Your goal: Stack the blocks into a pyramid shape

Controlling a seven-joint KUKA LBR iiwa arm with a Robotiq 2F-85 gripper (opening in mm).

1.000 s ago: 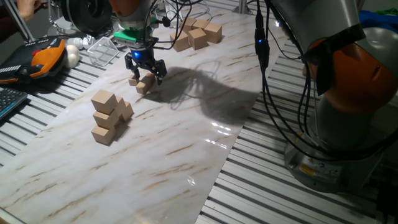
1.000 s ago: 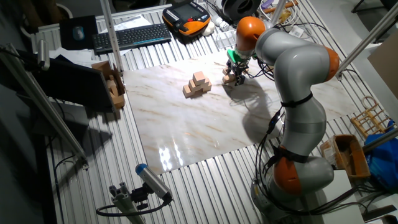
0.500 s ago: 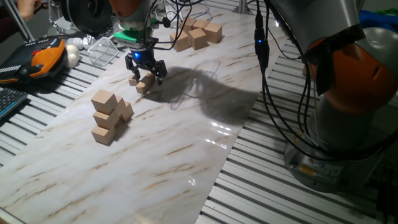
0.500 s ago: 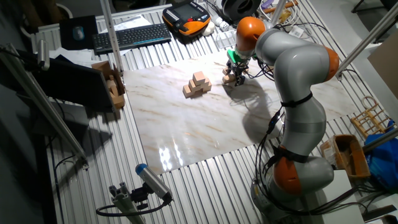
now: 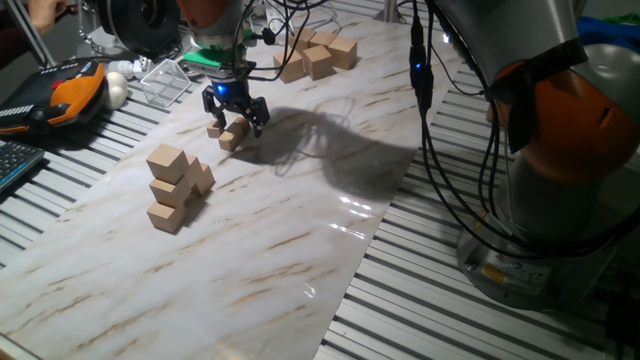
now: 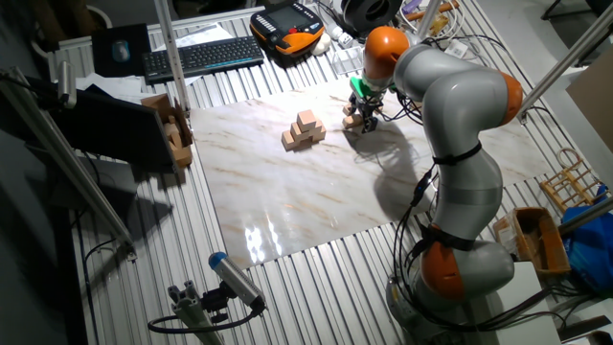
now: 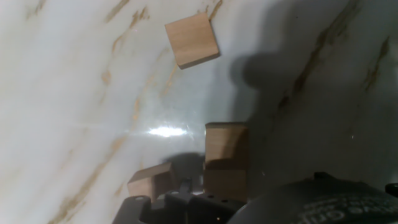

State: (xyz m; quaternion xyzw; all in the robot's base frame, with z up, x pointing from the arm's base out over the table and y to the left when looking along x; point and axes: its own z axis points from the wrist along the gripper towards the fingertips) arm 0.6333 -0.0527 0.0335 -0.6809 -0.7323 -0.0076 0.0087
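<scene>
Tiny light-tan wooden blocks lie near the far left of the marble board. In one fixed view I see one block [image 5: 232, 138] right under my gripper [image 5: 234, 122] and another block [image 5: 214, 130] just to its left. The hand view shows one block [image 7: 191, 39] lying apart, one block [image 7: 225, 144] close below the hand with another block [image 7: 224, 183] against it, and a further block [image 7: 149, 180] beside them. The gripper is low over the blocks with its fingers spread, holding nothing. It also shows in the other fixed view [image 6: 360, 119].
A stack of bigger tan cubes [image 5: 174, 187] stands on the board in front of the gripper, also seen in the other fixed view [image 6: 305, 128]. A cluster of large tan cubes [image 5: 315, 54] sits at the board's far end. An orange pendant [image 5: 72, 88] and a wire tray [image 5: 165, 78] lie off the board's left edge.
</scene>
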